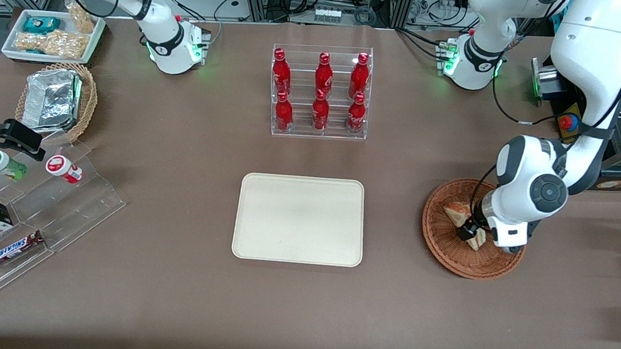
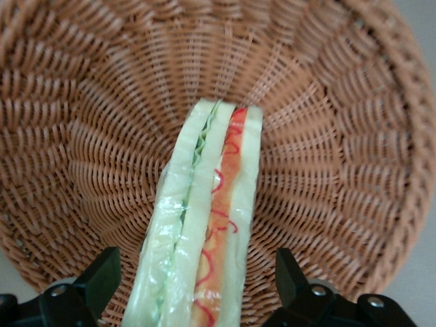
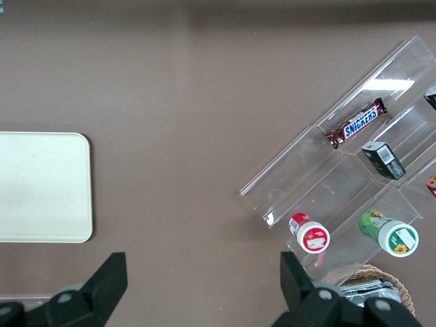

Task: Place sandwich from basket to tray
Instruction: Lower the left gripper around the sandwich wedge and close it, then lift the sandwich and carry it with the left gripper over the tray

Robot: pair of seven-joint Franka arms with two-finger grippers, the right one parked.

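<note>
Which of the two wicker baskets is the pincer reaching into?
The reddish-brown basket holding the sandwich, which the open pincer straddles. The tan basket holds a foil container.

Sandwich (image 2: pixel 204 225) on edge in basket (image 2: pixel 82 136), tray (image 1: pixel 300 219) bare

Lighting was even and overhead; the gripper (image 2: pixel 197 286) above the basket (image 2: pixel 327 136) appeared sharp, shadows soft

Front view: high, looking steeply down over the whole table (image 1: pixel 167 274). Left wrist view: close above the basket (image 2: pixel 354 136) (also at the front view's right). Right wrist view shares the tray (image 3: pixel 41 187).
</note>
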